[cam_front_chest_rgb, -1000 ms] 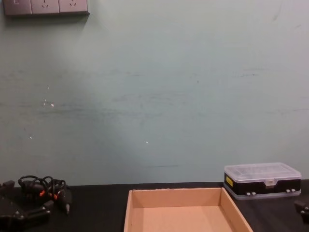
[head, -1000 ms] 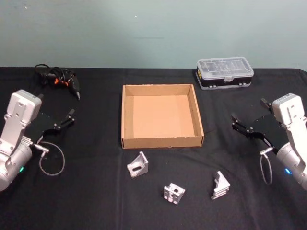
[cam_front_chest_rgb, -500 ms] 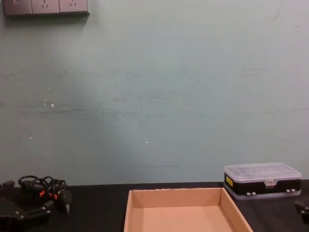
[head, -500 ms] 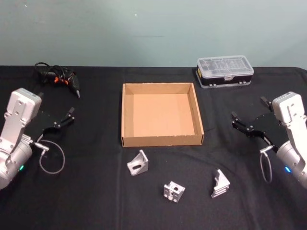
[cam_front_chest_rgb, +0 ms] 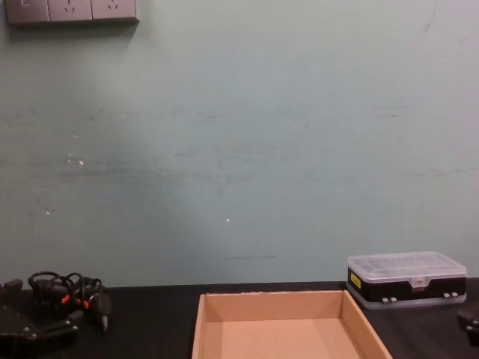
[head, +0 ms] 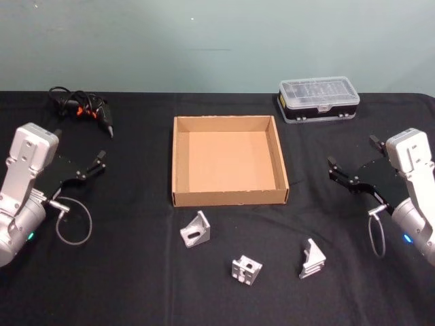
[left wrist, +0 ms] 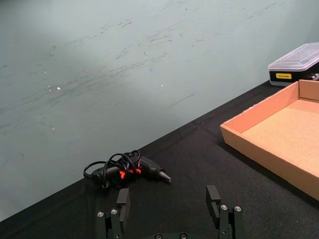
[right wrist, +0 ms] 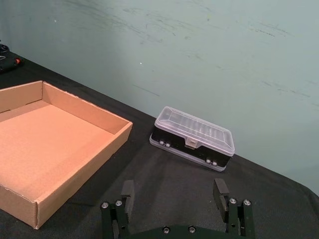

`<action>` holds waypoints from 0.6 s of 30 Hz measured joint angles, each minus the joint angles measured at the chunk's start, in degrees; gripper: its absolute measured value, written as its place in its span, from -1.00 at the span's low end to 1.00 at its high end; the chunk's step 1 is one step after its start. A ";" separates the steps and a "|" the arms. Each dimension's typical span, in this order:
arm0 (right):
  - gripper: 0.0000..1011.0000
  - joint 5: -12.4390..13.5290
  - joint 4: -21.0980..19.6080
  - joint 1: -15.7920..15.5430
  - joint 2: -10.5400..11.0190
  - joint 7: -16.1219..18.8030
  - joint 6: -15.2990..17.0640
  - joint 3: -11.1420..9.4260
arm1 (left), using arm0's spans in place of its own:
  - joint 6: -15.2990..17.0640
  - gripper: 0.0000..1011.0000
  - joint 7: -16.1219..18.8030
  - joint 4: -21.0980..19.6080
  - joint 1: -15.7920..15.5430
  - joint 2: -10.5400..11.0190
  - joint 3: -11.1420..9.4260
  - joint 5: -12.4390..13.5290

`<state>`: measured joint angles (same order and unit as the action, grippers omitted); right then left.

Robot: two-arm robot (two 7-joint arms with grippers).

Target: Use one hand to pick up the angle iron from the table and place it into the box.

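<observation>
Nothing on the table point(head: 136, 272) has moved in the last second. Both my arms hang where they hung, and only my head's view has slid a touch, so everything sits slightly higher in it. My left gripper point(left wrist: 168, 198) hovers over the black top on my left side, well apart from the box point(head: 228, 197), jaws spread wide and holding nothing. Beyond it, toward the far left of the table, lies a black power tool point(head: 95, 115) tangled in its own cable. My right gripper point(right wrist: 174, 190) hovers on the right, about level with the box's front half and well apart from it, jaws likewise parted around bare air. The black case with a clear lid point(head: 318, 100) stands past it at the far right. The box — a shallow tan cardboard tray — sits mid-table, its brown floor showing from wall to wall. Three silver angle irons lie on the table between the box and me. The left angle iron point(head: 196, 230) is near the front wall, by its left corner. The middle angle iron point(head: 246, 270) is closest to me. The right angle iron point(head: 312, 260) is out past the box's front right corner. They lie apart from one another, from the box and from both grippers.
</observation>
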<state>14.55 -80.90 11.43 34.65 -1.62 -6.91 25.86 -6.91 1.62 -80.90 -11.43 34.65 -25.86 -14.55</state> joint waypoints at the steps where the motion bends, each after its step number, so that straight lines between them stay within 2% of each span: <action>1: 0.99 0.00 0.00 0.00 0.00 0.00 0.00 0.00 | 0.00 0.98 0.00 0.00 0.00 0.00 0.00 0.00; 18: 0.99 0.00 0.00 0.00 0.00 0.00 0.00 0.00 | 0.00 0.98 0.00 0.00 0.00 0.00 0.00 0.00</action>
<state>14.55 -80.90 11.43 34.65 -1.62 -6.91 25.86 -6.91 1.62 -80.90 -11.43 34.65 -25.86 -14.55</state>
